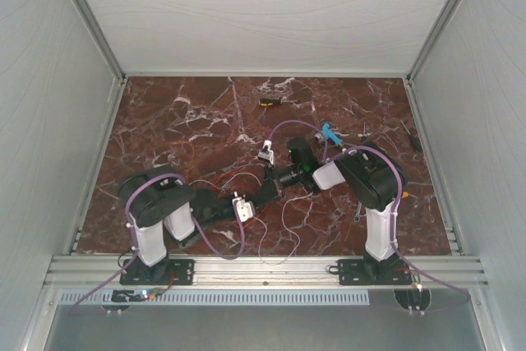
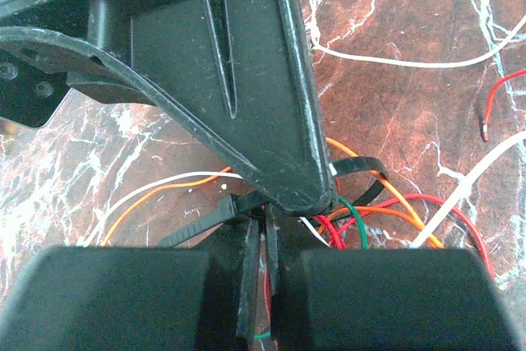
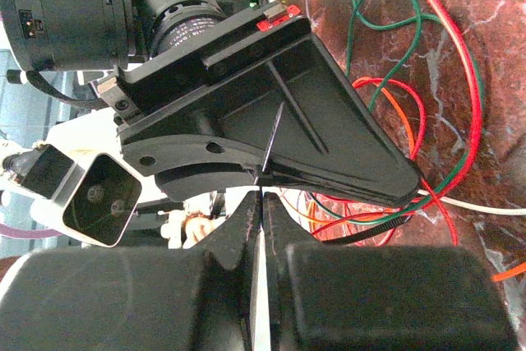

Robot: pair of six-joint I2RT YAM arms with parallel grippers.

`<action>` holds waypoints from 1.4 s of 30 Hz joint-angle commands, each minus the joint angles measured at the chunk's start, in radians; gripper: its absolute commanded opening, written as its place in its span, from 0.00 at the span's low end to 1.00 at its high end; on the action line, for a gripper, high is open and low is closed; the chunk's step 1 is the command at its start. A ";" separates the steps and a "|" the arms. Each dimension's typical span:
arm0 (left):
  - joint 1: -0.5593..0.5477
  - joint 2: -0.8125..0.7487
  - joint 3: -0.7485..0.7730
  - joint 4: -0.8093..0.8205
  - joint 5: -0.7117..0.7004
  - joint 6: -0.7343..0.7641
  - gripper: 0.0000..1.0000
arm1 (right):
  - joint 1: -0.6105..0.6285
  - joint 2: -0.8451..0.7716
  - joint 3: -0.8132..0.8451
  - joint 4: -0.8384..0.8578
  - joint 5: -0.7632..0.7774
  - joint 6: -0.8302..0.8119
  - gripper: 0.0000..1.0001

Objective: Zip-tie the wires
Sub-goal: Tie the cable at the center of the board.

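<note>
Wires [image 2: 359, 221], thin red, green, orange and white strands, bunched on marble table [image 1: 181, 121] at centre of the overhead frame, where both arms meet; loose white and red loops lie toward lower centre there. Left wrist view: bundle at centre right, just under the tip of the other arm's black wedge-shaped finger. The zip tie [image 2: 209, 217] is a black strap coming in from lower left to the bundle and curling out again at centre right. Left gripper [image 2: 261, 240] at bottom centre, fingers pressed together; a dark strip and flecks of red and green show in the seam, but what is pinched can't be told. Right gripper [image 3: 261, 211] at bottom centre of its own view, fingers together, clamped on a thin black strip rising across the left gripper's body, probably the zip tie tail. Wires there fan out to upper right, with the black strap at lower centre right under the left finger tip.
</note>
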 commanded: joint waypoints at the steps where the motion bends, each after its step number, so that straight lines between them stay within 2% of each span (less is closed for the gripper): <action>1: -0.020 -0.013 -0.002 0.256 0.041 0.039 0.00 | -0.006 0.005 0.036 0.026 0.066 0.017 0.00; 7: -0.028 -0.017 -0.002 0.256 0.041 0.042 0.00 | 0.003 0.001 0.033 0.020 0.119 0.012 0.00; 11: -0.029 -0.024 -0.005 0.256 0.046 0.045 0.00 | -0.002 0.001 0.044 -0.077 0.182 -0.053 0.00; 16: -0.036 -0.025 -0.005 0.256 0.042 0.052 0.00 | -0.005 0.005 0.049 -0.083 0.196 -0.047 0.00; 22: -0.035 -0.012 0.000 0.256 0.021 0.046 0.00 | -0.008 -0.052 0.030 -0.148 0.158 -0.129 0.00; 23: -0.035 -0.009 0.002 0.256 0.018 0.044 0.00 | -0.008 -0.071 0.025 -0.177 0.153 -0.159 0.02; 25: -0.035 -0.006 0.005 0.256 0.017 0.038 0.00 | -0.009 -0.119 0.013 -0.254 0.148 -0.232 0.23; 30: -0.034 0.002 0.009 0.256 0.015 0.040 0.00 | -0.027 -0.213 -0.023 -0.388 0.180 -0.347 0.42; 33: -0.034 0.005 0.010 0.256 0.014 0.044 0.00 | -0.046 -0.277 -0.043 -0.452 0.208 -0.398 0.61; 38: -0.033 0.012 0.013 0.256 0.019 0.048 0.00 | -0.060 -0.435 -0.018 -0.658 0.380 -0.521 0.73; 42: -0.031 0.013 0.014 0.256 0.034 0.048 0.00 | -0.060 -0.609 -0.019 -0.726 0.617 -0.572 0.82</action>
